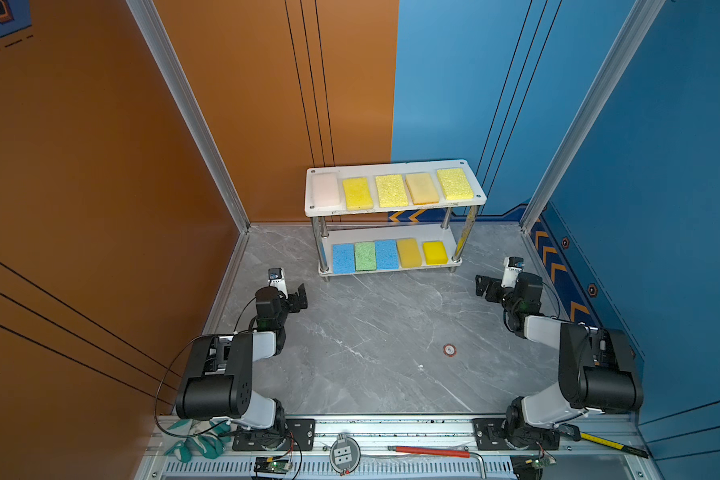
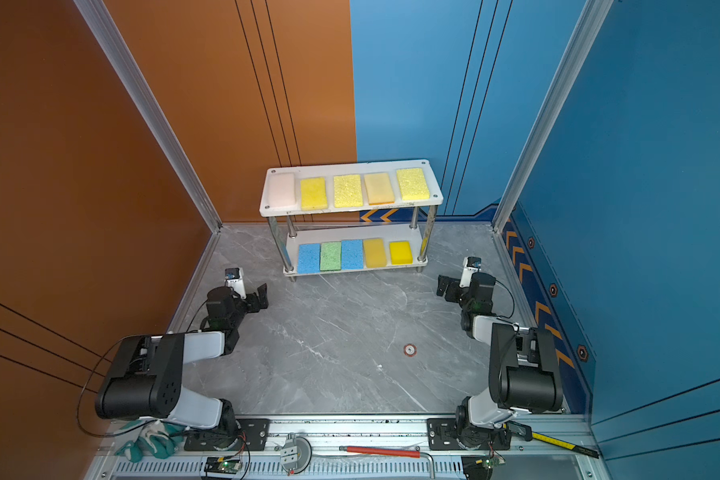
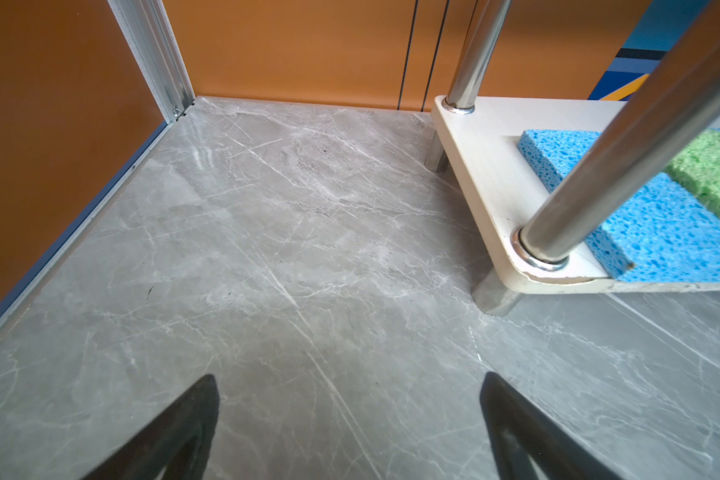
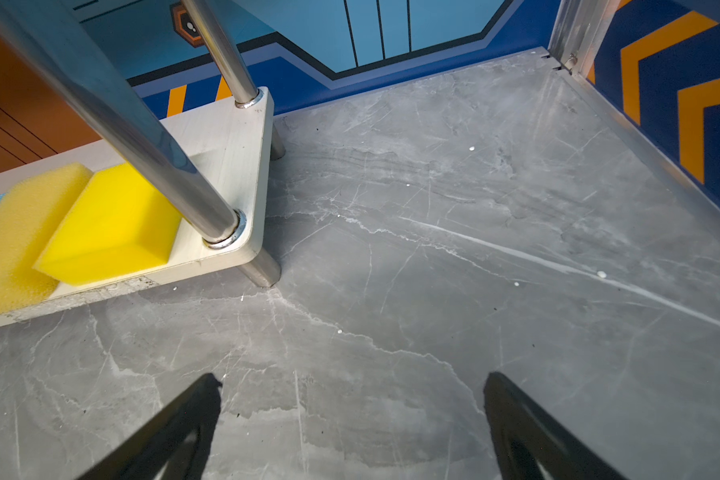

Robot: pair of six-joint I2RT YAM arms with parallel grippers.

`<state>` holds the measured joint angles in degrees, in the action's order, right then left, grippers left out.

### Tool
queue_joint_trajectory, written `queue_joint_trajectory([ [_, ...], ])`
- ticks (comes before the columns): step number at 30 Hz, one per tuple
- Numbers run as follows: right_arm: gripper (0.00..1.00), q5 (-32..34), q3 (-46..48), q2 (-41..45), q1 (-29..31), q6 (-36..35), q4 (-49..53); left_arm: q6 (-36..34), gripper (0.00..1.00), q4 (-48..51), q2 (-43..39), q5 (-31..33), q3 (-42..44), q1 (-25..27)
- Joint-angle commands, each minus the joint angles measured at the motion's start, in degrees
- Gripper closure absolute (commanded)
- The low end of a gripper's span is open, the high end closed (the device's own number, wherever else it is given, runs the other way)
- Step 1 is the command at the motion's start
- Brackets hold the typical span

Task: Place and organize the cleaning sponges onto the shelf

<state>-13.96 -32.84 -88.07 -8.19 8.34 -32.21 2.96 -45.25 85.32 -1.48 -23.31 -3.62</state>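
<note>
**Desk:** Where are you in the job?

**Me:** Nearest me, my left gripper (image 1: 300,296) and right gripper (image 1: 481,286) hang low over the tabletop (image 1: 371,332). Both have their jaws spread apart with nothing between them. Each is near a front corner of the shelf (image 1: 395,208), not touching it. I see no sponge on the marble.

**Desk:** So the cleaning sponges are all up?

**Me:** By my count, yes. The lower board (image 1: 391,271) carries five. From its left end a blue sponge (image 1: 343,258), a green sponge (image 1: 365,256) and a second blue sponge (image 1: 386,254) sit side by side. A yellow-orange sponge (image 1: 409,252) and a bright yellow sponge (image 1: 435,252) fill the rest, towards the right end. Farther back, the top board (image 1: 395,172) holds a pale sponge (image 1: 326,190) at its left end, then four yellow sponges (image 1: 391,191) with gaps between them.

**Desk:** Next move?

**Me:** I judge the placing finished. At most I'd square the right-end sponge on top, which looks slightly askew.
</note>
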Motion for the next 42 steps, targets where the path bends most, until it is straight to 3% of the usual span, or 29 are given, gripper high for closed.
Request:
queue_joint_trajectory([
  [1, 0.00, -1.5, 1.1, 0.0, 0.8, -0.6, -2.2, -1.1, 0.02, -2.8, 0.6, -1.4, 0.7, 0.6],
  [9, 0.00, -1.4, 3.5, 1.3, 1.9, -2.3, -5.2, -2.1, 0.02, -11.2, 4.5, -2.2, 3.1, 1.1],
  [38, 0.00, 2.3, 16.9, 2.5, 2.6, -2.2, -28.6, -2.3, 0.02, -10.7, 4.5, -2.5, 2.9, 1.1],
  [42, 0.00, 2.5, 19.6, 0.6, 2.7, -2.2, -35.5, -2.4, 0.02, -10.7, 4.5, -2.6, 2.9, 1.1],
])
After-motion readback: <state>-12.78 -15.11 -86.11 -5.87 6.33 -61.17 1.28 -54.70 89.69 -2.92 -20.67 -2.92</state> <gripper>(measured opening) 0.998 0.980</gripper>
